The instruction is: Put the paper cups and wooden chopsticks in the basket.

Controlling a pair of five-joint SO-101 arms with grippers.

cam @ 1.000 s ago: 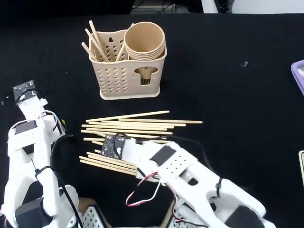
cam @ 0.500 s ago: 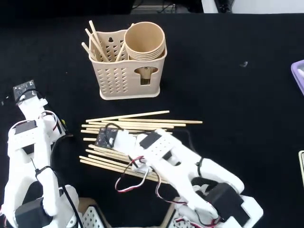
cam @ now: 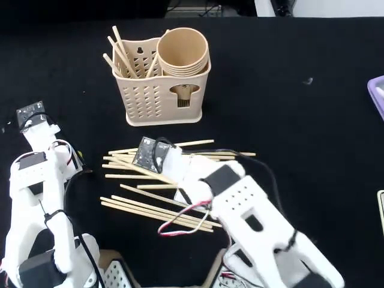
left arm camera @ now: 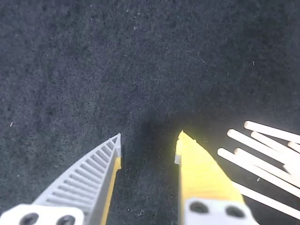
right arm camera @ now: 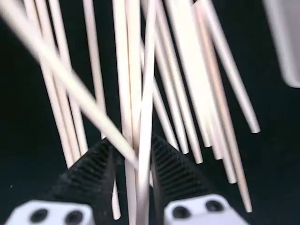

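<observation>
Basket: a beige plastic basket (cam: 161,90), perforated with small holes, is standing upright at the far side of the counter (cam: 300,132).
Cups: round stacked paper cups (cam: 182,51) are sitting in one compartment, and thin leaning chopsticks (cam: 120,51) are filling the other.
Loose chopsticks (cam: 156,207): slim pale wooden sticks are lying fanned near the front edge.
Right end effector (right arm camera: 130,149): its ribbed black fingers are clenching on a couple of sticks.
Left end effector (left arm camera: 147,140): it is hanging released over fuzzy black cloth, just beside the stick ends.
Room: bare counter is stretching wide beside the basket.

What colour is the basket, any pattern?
The basket is beige, perforated with small holes; high view shows it best.
</observation>
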